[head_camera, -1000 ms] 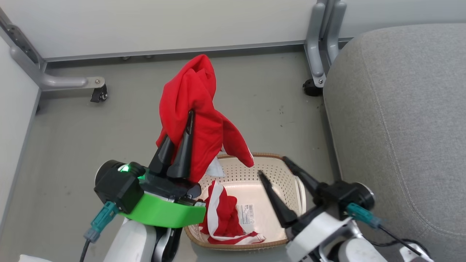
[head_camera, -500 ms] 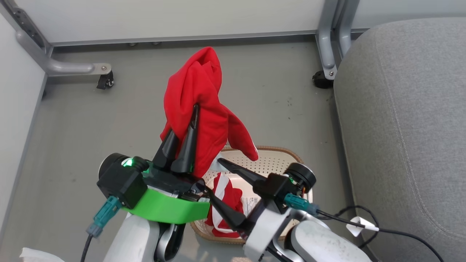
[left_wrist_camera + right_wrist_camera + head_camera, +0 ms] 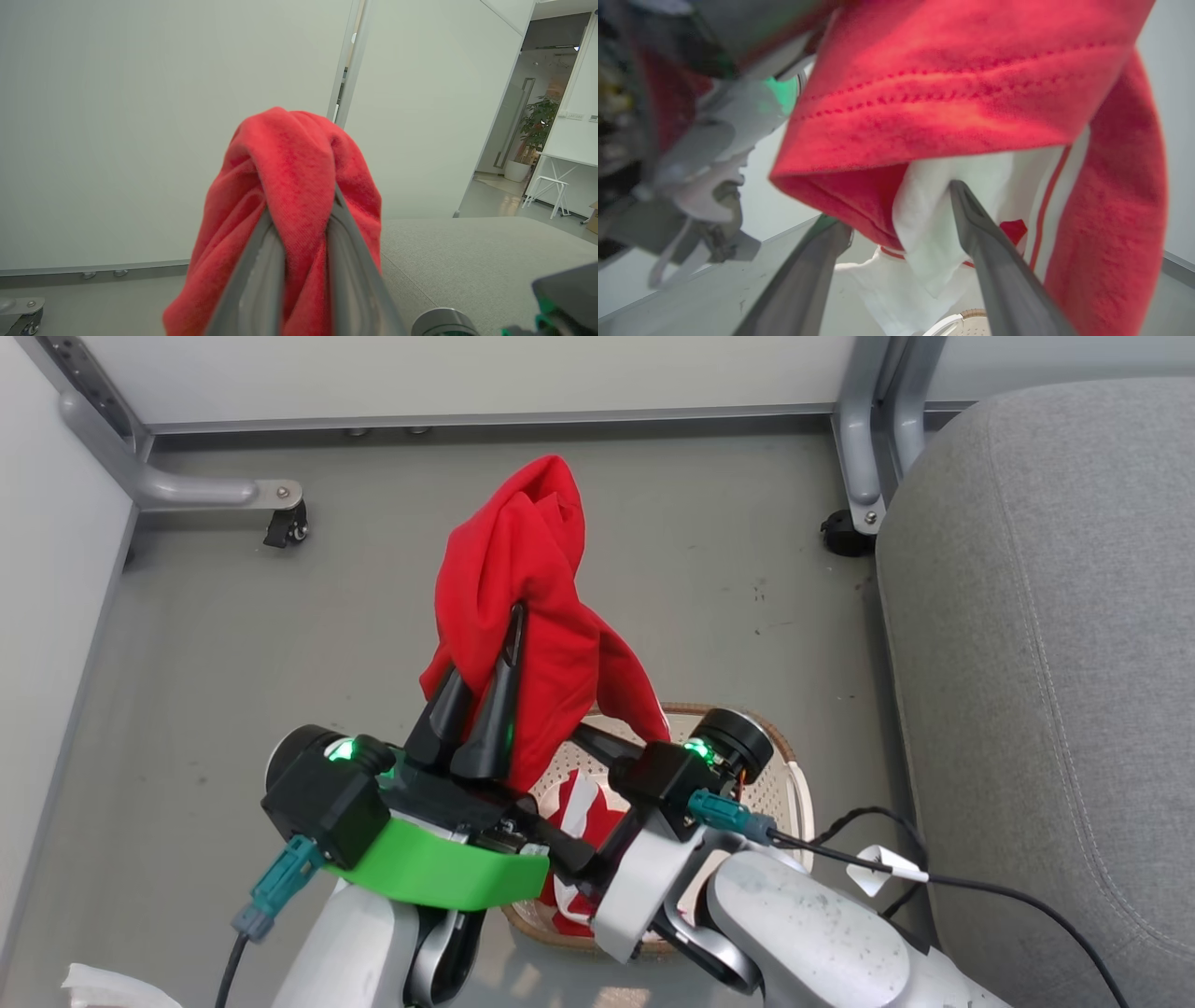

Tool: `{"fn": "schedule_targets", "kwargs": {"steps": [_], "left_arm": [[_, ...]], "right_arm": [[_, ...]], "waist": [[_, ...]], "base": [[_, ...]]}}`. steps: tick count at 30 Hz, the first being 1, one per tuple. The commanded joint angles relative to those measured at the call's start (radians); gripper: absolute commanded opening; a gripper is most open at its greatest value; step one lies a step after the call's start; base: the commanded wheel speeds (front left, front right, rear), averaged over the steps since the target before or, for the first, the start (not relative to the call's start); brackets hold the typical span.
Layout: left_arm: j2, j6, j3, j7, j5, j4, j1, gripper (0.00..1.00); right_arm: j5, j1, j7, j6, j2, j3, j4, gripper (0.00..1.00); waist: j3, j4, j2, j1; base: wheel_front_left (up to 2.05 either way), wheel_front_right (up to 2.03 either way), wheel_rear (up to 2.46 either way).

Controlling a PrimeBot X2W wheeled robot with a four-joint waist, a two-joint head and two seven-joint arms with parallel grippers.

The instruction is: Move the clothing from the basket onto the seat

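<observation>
The left tool (image 3: 487, 639) clenches a red garment (image 3: 523, 569); the right tool (image 3: 901, 207) gapes at its hem; arms mostly hide the basket (image 3: 795, 798).

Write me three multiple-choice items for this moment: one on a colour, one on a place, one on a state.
1. What colour is the seat?
A. grey
B. brown
C. blue

2. Where does the striped garment lie?
A. on the seat
B. in the basket
C. on a shelf

3. What is the state of the left gripper?
A. open, holding nothing
B. shut on the basket's rim
C. shut on the red garment

Key:
1 A: the head view shows the big cushion at the right as grey woven fabric.
2 B: its red and white folds show inside the perforated walls.
3 C: the left wrist view shows both fingers pinching red cloth, which drapes over them.
</observation>
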Motion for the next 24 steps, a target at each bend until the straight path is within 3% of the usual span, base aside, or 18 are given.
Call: {"fn": "schedule_targets", "kwargs": {"steps": [1, 8, 9, 11, 12, 24], "left_arm": [[0.001, 0.006, 0.002, 0.000, -0.007, 0.001, -0.020, 0.00], [0.001, 0.006, -0.010, 0.000, -0.011, -0.001, -0.019, 0.00], [0.001, 0.006, -0.011, 0.000, -0.011, 0.000, -0.019, 0.00], [0.001, 0.006, -0.014, 0.000, -0.012, 0.001, -0.020, 0.00], [0.001, 0.006, -0.016, 0.000, -0.013, 0.001, -0.020, 0.00], [0.001, 0.009, -0.019, 0.000, -0.019, 0.006, -0.012, 0.00]], "right_arm": [[0.007, -0.016, -0.010, 0.000, 0.001, -0.001, 0.011, 1.00], [0.018, -0.044, -0.033, 0.000, 0.007, -0.012, 0.049, 0.99], [0.024, -0.046, -0.034, 0.000, 0.007, -0.013, 0.052, 0.80], [0.038, -0.047, -0.037, 0.000, 0.007, -0.006, 0.054, 0.14], [0.046, -0.049, -0.038, 0.000, 0.007, -0.002, 0.054, 0.00], [0.068, -0.065, -0.051, 0.000, 0.007, -0.001, 0.064, 0.00]], "waist": [[-0.001, 0.001, 0.0000, 0.0000], [0.000, 0.001, 0.0000, 0.0000], [0.000, 0.001, 0.0000, 0.0000], [-0.001, 0.002, 0.0000, 0.0000], [-0.001, 0.002, 0.0000, 0.0000], [-0.003, 0.004, 0.0000, 0.0000]], "base": [[0.00, 0.00, 0.00], [0.00, 0.00, 0.00], [0.00, 0.00, 0.00], [0.00, 0.00, 0.00], [0.00, 0.00, 0.00], [0.00, 0.00, 0.00]]}}
